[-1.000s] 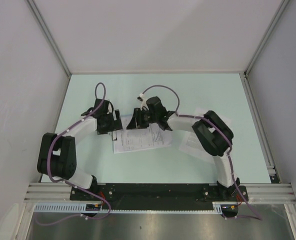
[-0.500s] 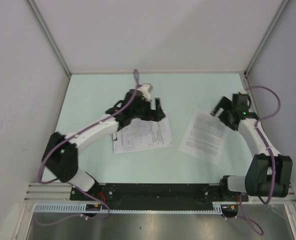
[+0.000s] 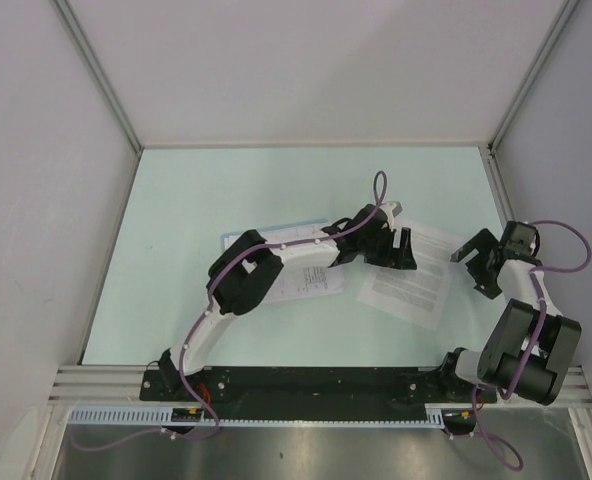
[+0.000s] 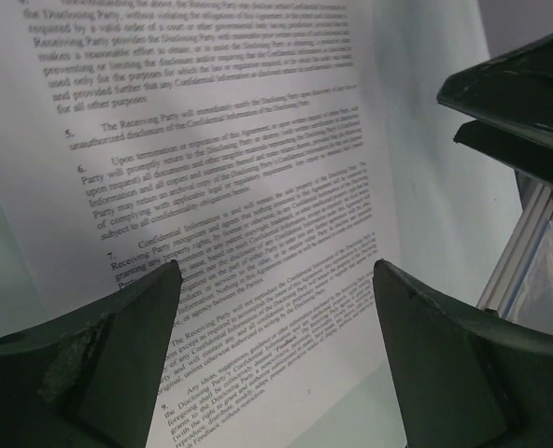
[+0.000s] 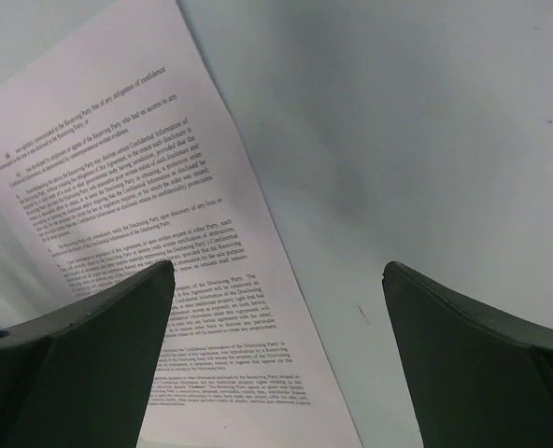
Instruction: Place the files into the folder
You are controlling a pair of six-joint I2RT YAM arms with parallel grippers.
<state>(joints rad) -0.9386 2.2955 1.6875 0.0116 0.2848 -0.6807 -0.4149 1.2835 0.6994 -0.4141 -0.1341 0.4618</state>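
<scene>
Left claw [image 4: 275, 271] and right claw [image 5: 278, 269] gape empty; one sheet [image 3: 408, 290] lies unfiled at the folder's [image 3: 286, 232] 3 o'clock.

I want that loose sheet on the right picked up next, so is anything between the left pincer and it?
Nothing visible does. The left pincer is open just above the loose sheet, with only bare printed paper below it. The right pincer, also open, is at the sheet's right edge, off to the side.
</scene>
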